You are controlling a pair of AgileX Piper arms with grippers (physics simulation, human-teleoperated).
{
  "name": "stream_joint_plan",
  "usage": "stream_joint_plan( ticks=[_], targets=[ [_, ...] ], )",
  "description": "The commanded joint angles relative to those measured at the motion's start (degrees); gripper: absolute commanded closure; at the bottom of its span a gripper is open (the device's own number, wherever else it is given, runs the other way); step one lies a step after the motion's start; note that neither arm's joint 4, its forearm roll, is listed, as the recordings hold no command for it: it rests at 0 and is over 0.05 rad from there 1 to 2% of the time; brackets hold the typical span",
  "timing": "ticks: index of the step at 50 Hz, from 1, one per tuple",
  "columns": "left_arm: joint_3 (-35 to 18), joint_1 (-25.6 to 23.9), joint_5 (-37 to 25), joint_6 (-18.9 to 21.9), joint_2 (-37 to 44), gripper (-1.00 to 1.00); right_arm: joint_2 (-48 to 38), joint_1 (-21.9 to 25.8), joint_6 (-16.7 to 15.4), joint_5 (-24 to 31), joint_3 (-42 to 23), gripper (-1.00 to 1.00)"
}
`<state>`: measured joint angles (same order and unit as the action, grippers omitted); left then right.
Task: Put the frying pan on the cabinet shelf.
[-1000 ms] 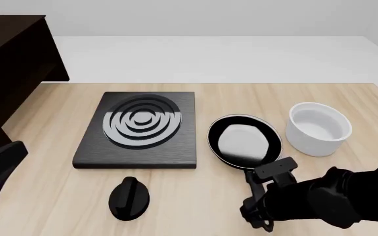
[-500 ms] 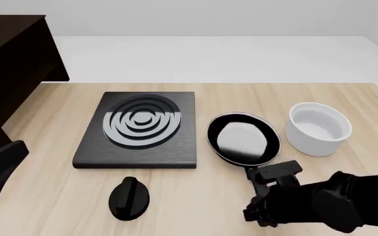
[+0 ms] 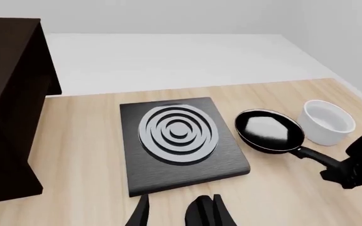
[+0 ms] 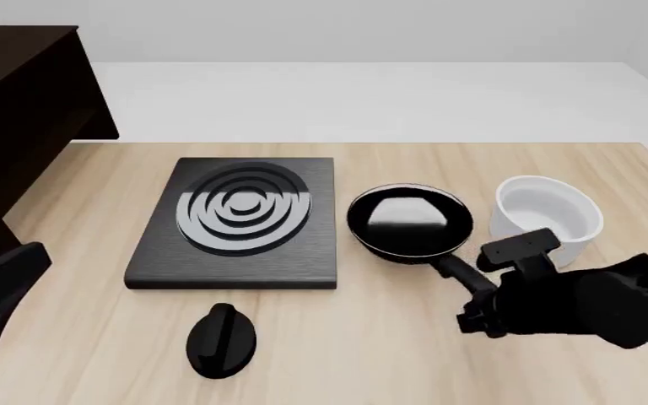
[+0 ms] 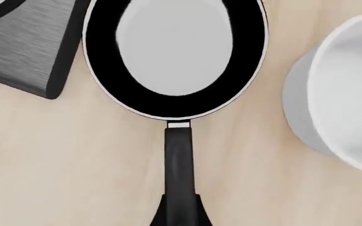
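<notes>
A light wooden table (image 4: 65, 253) fills the lower part of the front view. A black square stove plate (image 4: 240, 221) with grey rings is laid left of the middle. A black knob (image 4: 222, 338) is seen below it. At the right a white bowl (image 4: 546, 218) is set. A frying pan (image 4: 410, 223) is found between plate and bowl. A dark cabinet (image 4: 14, 110) is placed at the upper left.

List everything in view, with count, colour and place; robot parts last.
pan: 1, black, pale glossy inside, between stove plate and bowl, handle toward the right gripper
stove plate: 1, black with grey rings, table centre-left
bowl: 1, white, right of the pan
knob: 1, black, on the table in front of the stove plate
cabinet: 1, dark brown, far left
table: 1, light wood
left gripper: 1, black, near left edge, holding nothing
right gripper: 1, black, at the pan handle; grip unclear
</notes>
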<state>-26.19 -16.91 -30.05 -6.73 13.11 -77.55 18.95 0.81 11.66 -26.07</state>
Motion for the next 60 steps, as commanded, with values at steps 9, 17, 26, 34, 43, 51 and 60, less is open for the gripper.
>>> stream_joint_plan(
  ticks=[9,17,26,34,43,51,60],
  targets=[
    [0.73,-0.15,0.39,0.13,-0.34,-1.0,6.28,-6.2,-8.52,1.49,-4.57,1.0],
    [0.85,-0.65,0.56,-0.22,-0.17,-1.0,7.96,-5.14,-8.45,4.59,-7.28,1.0],
    [0.15,-1.29,0.31,-0.71,0.08,-1.0,8.23,-2.26,-7.85,10.3,-13.55,1.0],
    [-0.5,-1.47,0.16,-1.69,0.04,-1.0,8.04,-0.04,-7.26,15.18,-20.97,1.0],
    [-2.77,-2.88,4.69,-4.54,6.12,-1.0,6.36,2.63,-7.17,16.63,-24.64,1.0],
    [-5.87,-5.54,8.68,-9.29,12.23,-1.0,3.47,6.41,-6.44,17.58,-30.29,1.0],
    [-5.63,-7.11,11.36,-15.57,14.32,-1.0,0.44,9.55,-5.6,18.73,-36.59,1.0]
  ],
)
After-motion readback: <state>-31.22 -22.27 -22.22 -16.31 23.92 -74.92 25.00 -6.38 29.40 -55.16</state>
